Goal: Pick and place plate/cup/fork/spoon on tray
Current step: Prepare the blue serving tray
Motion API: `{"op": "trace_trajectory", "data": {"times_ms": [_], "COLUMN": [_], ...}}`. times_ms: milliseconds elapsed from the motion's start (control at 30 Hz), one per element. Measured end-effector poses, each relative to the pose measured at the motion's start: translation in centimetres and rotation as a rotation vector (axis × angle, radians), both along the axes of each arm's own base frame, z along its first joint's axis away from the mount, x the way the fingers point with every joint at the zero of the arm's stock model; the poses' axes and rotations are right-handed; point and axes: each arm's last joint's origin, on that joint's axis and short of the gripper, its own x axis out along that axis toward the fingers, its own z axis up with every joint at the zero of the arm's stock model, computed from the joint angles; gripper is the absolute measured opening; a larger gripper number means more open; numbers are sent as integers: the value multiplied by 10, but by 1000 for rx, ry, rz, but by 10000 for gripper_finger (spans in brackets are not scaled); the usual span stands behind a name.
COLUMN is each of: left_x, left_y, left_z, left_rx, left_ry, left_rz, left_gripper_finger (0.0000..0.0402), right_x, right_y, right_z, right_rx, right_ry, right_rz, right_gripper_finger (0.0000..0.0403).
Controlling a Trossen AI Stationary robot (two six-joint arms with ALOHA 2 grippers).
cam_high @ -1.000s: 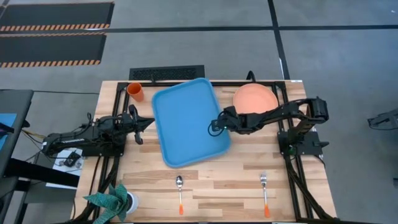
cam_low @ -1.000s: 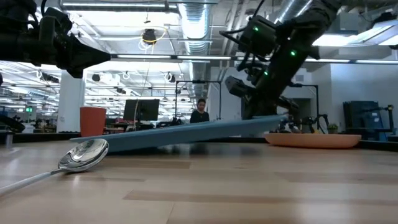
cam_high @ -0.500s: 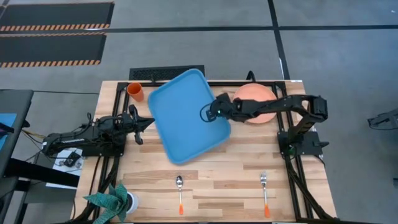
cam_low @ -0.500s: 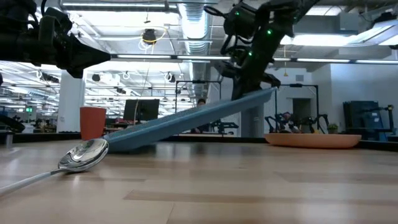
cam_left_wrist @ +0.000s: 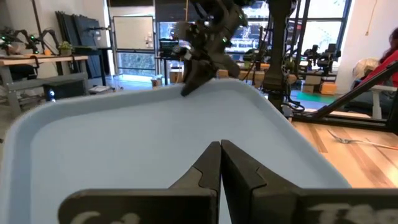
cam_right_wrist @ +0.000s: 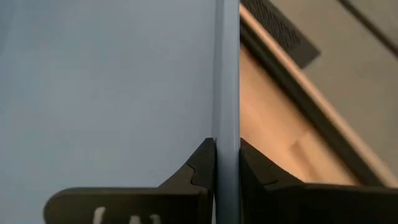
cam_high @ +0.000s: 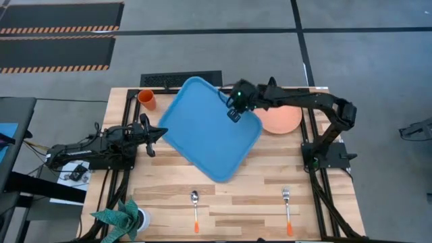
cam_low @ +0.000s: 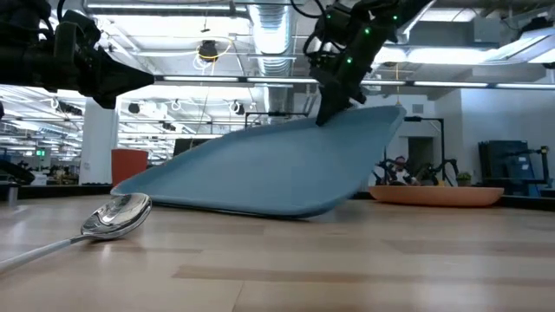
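Note:
The blue tray stands tilted in the middle of the table, its right far side raised and its left side on the wood. My right gripper is shut on its raised rim. The salmon plate lies flat on the table to the right of the tray. The orange cup stands at the far left. The spoon and fork lie near the front edge. My left gripper is shut and empty, just left of the tray. My right gripper pinches the tray's raised rim between its two fingers, one finger inside the tray and one outside. The fingers come slanting down from the far right, across the rim. The tray hangs tilted from the hold, its opposite left edge on the table.
A potted plant stands at the near left corner. A dark grille lies at the far edge behind the tray. Bare wood lies between spoon and fork.
My right gripper has gone up and toward the far edge, still shut on the tray's rim. The tray has tipped up steeper on its right side and turned counter-clockwise as seen from above, while its left side has stayed on the table.

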Motion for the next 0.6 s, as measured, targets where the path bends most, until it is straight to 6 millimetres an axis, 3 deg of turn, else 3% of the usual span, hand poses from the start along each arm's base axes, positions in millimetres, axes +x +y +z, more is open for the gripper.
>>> {"op": "trace_trajectory", "data": {"times_ms": [233, 367, 600], "left_x": [0, 0, 0], "left_y": [0, 0, 0], "left_z": [0, 0, -1], "left_rx": [3, 18, 17], "left_ry": [1, 6, 13], "left_rz": [0, 1, 1], "left_gripper_finger": [0, 0, 0], "right_x": [-4, 1, 27], "right_y": [-22, -25, -23], "right_z": [19, 17, -3], "right_rx": [-102, -142, -182], "right_ry": [25, 52, 98], "right_rz": [212, 322, 464], "right_gripper_finger": [53, 53, 53]}}
